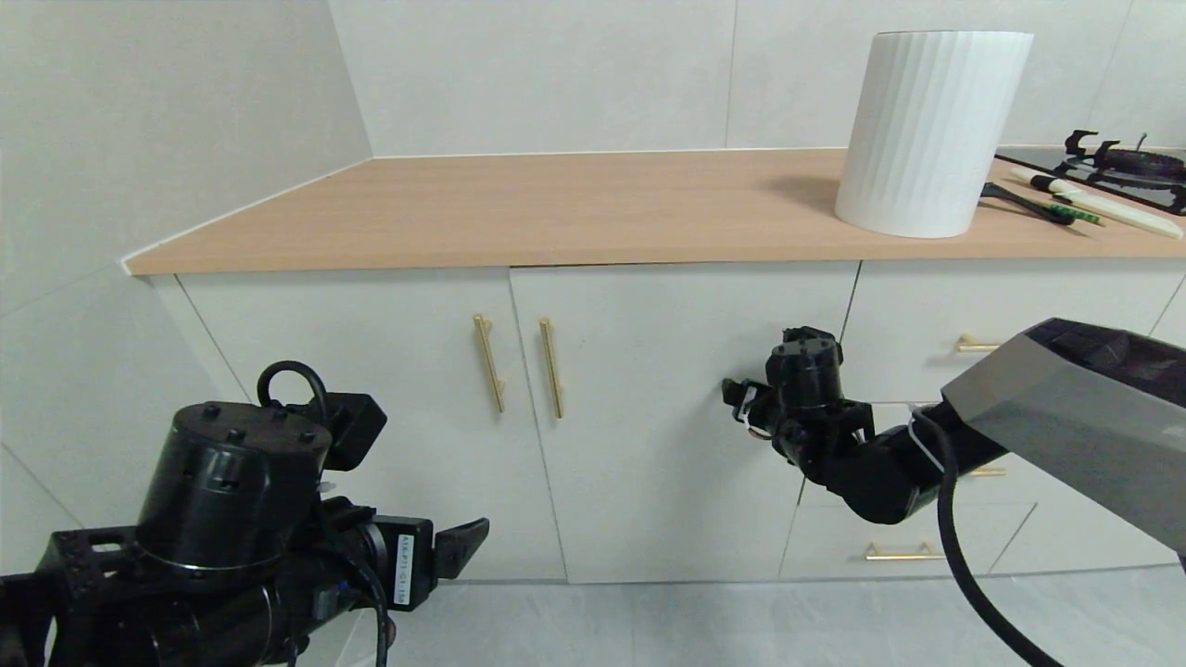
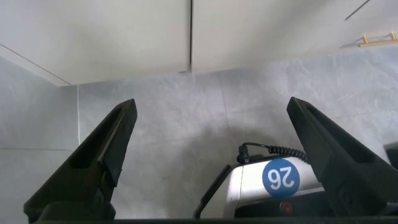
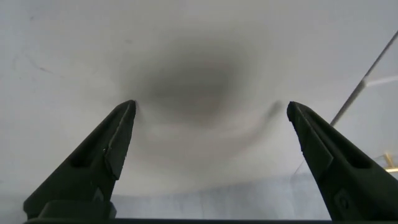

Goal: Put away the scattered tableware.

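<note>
Your left claw [image 2: 211, 107] hangs low above the tiled floor [image 2: 186, 124], released, nothing between its fingers. Your right claw [image 3: 211, 109] is also released and empty, close up to a white cabinet door [image 1: 667, 445]. The tableware [image 1: 1079, 202] lies on the surface [image 1: 556, 208], far right, just beside a white ribbed container [image 1: 931, 130].

Wooden countertop [image 1: 556, 208] carries a white ribbed container [image 1: 931, 130] and utensils [image 1: 1126, 211].
</note>
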You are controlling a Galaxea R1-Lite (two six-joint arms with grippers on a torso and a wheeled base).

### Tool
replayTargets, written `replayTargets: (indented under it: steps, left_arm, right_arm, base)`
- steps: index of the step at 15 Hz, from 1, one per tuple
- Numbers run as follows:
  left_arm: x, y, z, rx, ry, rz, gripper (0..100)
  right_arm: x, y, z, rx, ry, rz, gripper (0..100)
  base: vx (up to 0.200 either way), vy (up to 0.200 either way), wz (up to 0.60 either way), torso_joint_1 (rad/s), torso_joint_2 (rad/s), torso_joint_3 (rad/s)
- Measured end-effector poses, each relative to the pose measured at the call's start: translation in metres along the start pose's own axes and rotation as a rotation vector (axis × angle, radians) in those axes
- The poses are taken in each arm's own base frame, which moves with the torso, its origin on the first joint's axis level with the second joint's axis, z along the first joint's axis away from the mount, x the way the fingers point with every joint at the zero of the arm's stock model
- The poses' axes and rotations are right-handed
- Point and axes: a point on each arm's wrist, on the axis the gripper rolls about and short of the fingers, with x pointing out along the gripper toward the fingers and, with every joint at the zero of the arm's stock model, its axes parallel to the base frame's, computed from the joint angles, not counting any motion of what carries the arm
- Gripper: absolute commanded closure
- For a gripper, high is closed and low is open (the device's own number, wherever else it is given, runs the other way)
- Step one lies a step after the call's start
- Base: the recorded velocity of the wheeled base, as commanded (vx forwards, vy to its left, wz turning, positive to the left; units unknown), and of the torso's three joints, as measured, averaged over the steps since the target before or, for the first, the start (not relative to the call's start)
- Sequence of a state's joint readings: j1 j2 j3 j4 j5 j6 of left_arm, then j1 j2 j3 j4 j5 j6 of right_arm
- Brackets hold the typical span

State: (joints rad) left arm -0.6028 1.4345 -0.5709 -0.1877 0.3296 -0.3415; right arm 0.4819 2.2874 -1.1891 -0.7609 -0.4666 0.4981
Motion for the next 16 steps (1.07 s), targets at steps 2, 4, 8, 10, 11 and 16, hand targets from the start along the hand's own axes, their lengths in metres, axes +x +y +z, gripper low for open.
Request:
replayTargets:
  steps: [2,4,8,10,11,16]
  left_arm:
    - [0.000,0.000,0.000,0.000,0.000,0.000,0]
    - [0.000,0.000,0.000,-0.001,0.000,0.000,0]
    - [0.000,0.000,0.000,-0.001,-0.002,-0.001,0]
    - [0.000,0.000,0.001,-0.003,-0.006,-0.002,0]
    - [0.000,0.000,0.001,-0.003,-0.008,-0.003,0]
    - [-0.002,0.011,0.028,-0.122,-0.252,0.040,0]
  right_arm:
    - [0.005,0.000,-0.003,0.000,-0.008,-0.016,0]
    - [0.003,-0.003,-0.005,0.000,0.002,-0.017,0]
    - [-0.047,-0.013,-0.012,-0.053,0.236,0.242,0]
    - [-0.076,-0.021,-0.005,-0.098,0.311,0.365,0]
    - [-0.083,-0.022,0.000,-0.104,0.298,0.367,0]
    - [-0.113,-0.026,0.036,-0.167,0.150,0.327,0]
  base:
    - [0.000,0.000,0.00,0.000,0.00,0.000]
    - [0.000,0.000,0.00,0.000,0.00,0.000]
    - [0.000,0.000,0.00,0.000,0.00,0.000]
    - [0.000,0.000,0.00,0.000,0.00,0.000]
    - [0.000,0.000,0.00,0.000,0.00,0.000]
    - [0.000,0.000,0.00,0.000,0.00,0.000]
